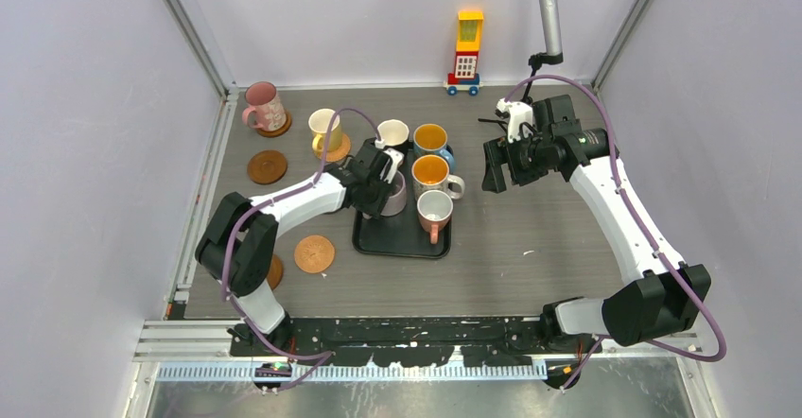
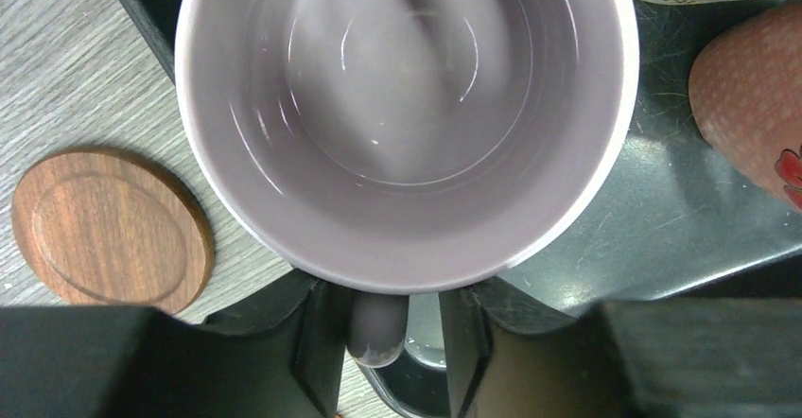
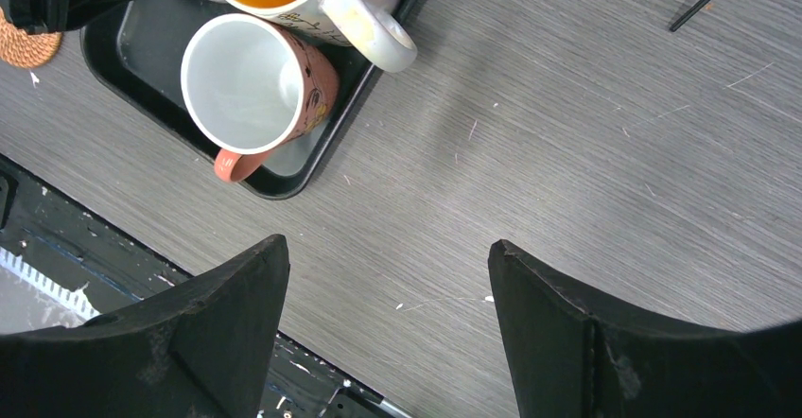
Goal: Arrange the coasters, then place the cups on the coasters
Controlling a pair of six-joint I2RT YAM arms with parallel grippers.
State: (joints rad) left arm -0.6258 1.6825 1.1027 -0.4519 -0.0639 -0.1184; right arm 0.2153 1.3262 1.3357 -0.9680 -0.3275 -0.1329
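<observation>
Left gripper (image 2: 378, 342) is low at the tray's (image 1: 402, 238) left side, jaws narrow, straddling the lilac mug's (image 2: 407, 125) handle (image 2: 376, 328). One finger (image 2: 317, 352) looks against the handle and a sliver of gap shows at the other, so I can't tell if it's gripped. The lilac mug is upright on the tray.

Salmon mug (image 1: 435, 210), white mug (image 1: 430, 172), blue mug (image 1: 430, 139) and black mug (image 1: 392, 134) are also at the tray.

Pink mug (image 1: 265, 106) and yellow mug (image 1: 324, 130) each sit on a coaster, far left on the table (image 1: 539, 248). Two bare coasters (image 1: 268, 166) (image 1: 314, 253) lie left of the tray, a third partly hidden under the left arm.

Right gripper (image 1: 496, 165) hovers over bare table right of the tray, jaws wide, holding nothing.
</observation>
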